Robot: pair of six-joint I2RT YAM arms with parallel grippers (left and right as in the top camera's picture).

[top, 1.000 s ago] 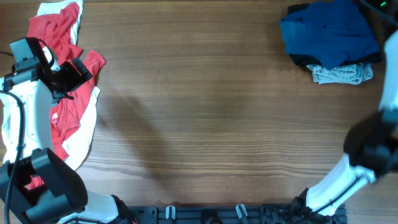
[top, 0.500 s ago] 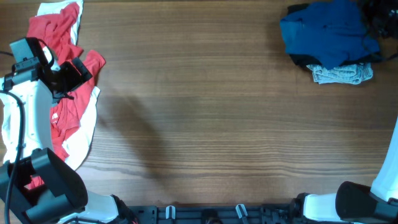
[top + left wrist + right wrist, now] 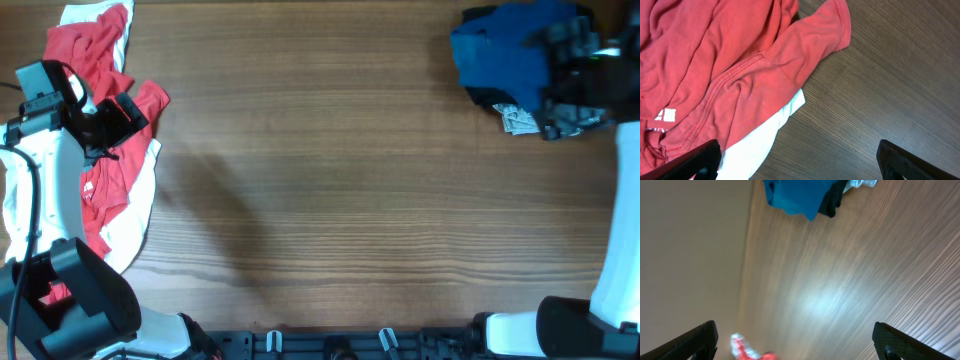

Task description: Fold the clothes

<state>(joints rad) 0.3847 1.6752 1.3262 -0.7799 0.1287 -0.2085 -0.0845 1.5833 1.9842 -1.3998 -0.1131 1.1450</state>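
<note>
Clothes lie in two heaps at opposite sides of the worktop (image 3: pixel 350 180), one by each tool. The left tool (image 3: pixel 118 118) hangs with its jaws spread wide and nothing between them, above the right-hand edge of a crumpled red garment (image 3: pixel 715 75). In its wrist view the two fingertips (image 3: pixel 700 160) show at the bottom corners, clear of the cloth. One short red sleeve reaches out onto bare wood, and a white garment (image 3: pixel 765 145) lies beneath the red one, showing along its lower edge. From overhead this red and white heap runs along the left side of the worktop, from the far corner toward the near edge. The right tool (image 3: pixel 568 85) is likewise spread wide and empty. It looks blurred from overhead, where it sits over the right side of the bunched dark-blue T-shirt (image 3: pixel 500 50) in the far right corner. A grey garment (image 3: pixel 518 120) peeks out at the near edge of the blue one, partly hidden by the tool, and black cloth (image 3: pixel 832 202) shows just beneath the blue edge. Between the two heaps the wood is bare.
</note>
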